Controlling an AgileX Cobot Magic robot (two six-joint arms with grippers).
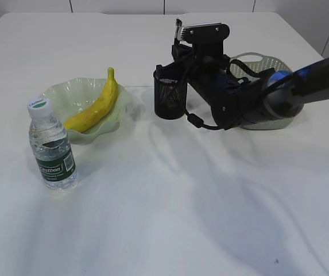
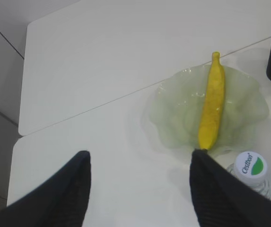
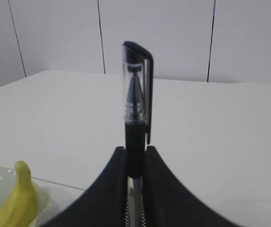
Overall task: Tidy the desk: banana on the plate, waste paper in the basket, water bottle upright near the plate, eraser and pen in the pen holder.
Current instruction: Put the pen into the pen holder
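A yellow banana [image 1: 97,106] lies on the pale green plate [image 1: 61,95]. The water bottle [image 1: 51,146] stands upright just in front and to the left of the plate. My right gripper [image 3: 135,152] is shut on a black pen [image 3: 135,94] with a clear cap, held upright right above the black mesh pen holder [image 1: 169,95]. In the exterior view the right gripper [image 1: 181,57] hangs over the holder's rim. My left gripper [image 2: 140,156] is open and empty above the table, left of the plate [image 2: 178,113] and banana [image 2: 212,104]. No eraser or waste paper is in view.
A pale green basket [image 1: 264,63] sits behind the right arm at the back right, and its inside is mostly hidden. The bottle cap [image 2: 251,165] shows beside the left gripper's right finger. The table's far edge [image 2: 26,85] lies at the back.
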